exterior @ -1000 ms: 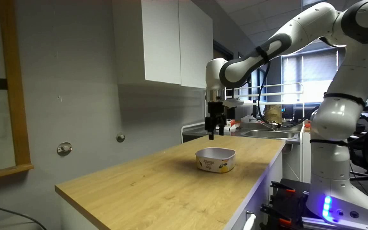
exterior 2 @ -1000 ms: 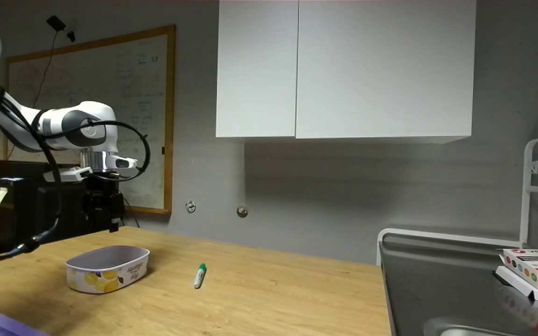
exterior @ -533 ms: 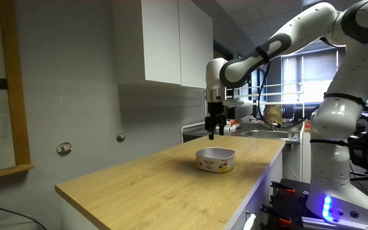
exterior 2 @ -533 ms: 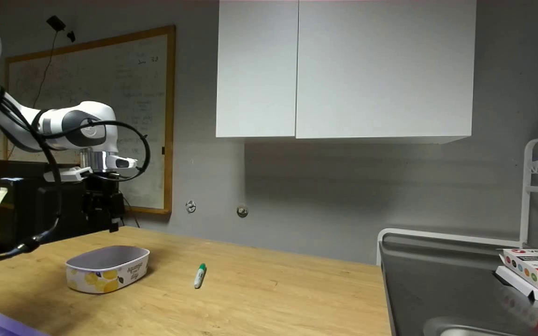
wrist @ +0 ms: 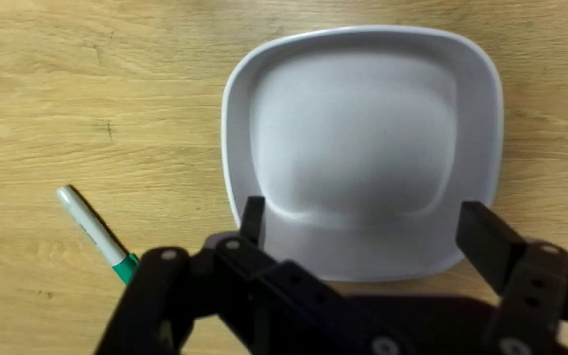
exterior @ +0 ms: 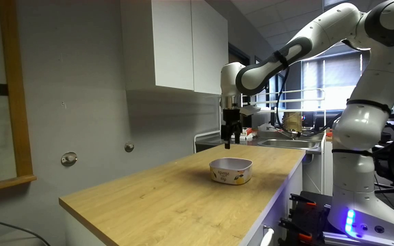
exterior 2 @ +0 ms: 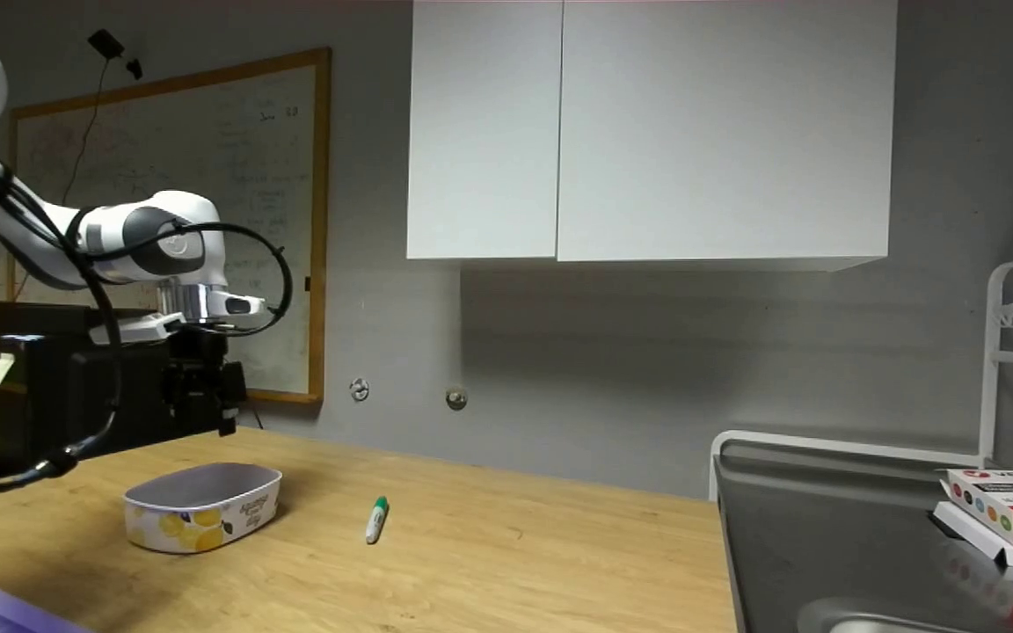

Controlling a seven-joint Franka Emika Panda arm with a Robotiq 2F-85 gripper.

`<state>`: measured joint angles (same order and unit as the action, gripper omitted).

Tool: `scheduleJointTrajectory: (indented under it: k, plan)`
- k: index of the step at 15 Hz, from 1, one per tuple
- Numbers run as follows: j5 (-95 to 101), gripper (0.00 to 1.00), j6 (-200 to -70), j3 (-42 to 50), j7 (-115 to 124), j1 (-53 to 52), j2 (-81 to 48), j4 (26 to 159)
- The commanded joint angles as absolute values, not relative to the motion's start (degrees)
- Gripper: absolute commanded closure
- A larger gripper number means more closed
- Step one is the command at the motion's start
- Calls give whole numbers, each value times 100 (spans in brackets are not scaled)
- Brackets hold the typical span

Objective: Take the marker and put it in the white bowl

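Observation:
The white bowl (wrist: 358,123) is squarish with rounded corners, pale grey-white inside, with lemons and lettering on its outer wall. It stands upright on the wooden counter in both exterior views (exterior: 230,176) (exterior 2: 207,523) and looks empty. The marker (wrist: 91,227), white-grey with a green cap, lies on the counter left of the bowl in the wrist view. It also shows right of the bowl in an exterior view (exterior 2: 376,520); in the other angle it does not show. My gripper (wrist: 363,208) (exterior: 232,144) is open and empty, its fingers wide apart, above the counter and bowl.
The wooden counter (exterior 2: 542,563) adjoins a dark metal sink surface (exterior 2: 823,527) with a white rack (exterior 2: 992,369) and boxes (exterior 2: 1012,505). A wall cabinet (exterior 2: 722,132) hangs over the back of the counter. A whiteboard (exterior 2: 269,220) is on the wall.
In the last half second my gripper has moved slightly, to the right in an exterior view, towards the marker's side. The bowl and marker have not moved.

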<state>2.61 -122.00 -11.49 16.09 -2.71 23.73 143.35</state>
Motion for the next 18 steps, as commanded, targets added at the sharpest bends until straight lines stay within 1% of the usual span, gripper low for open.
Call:
scheduleJointTrajectory:
  k: [1,6,12,15,18]
  plan:
    - [859,0,-12199,-839,760,-204,2337,14307]
    - [1125,0,-12699,20,-827,-49,2196,14290]
    - [290,0,-13260,1140,-2687,19,1347,13844]
    - [-150,0,-13162,1356,-3348,62,766,13434]
    - [-368,0,-13030,1288,-3704,179,206,12992]
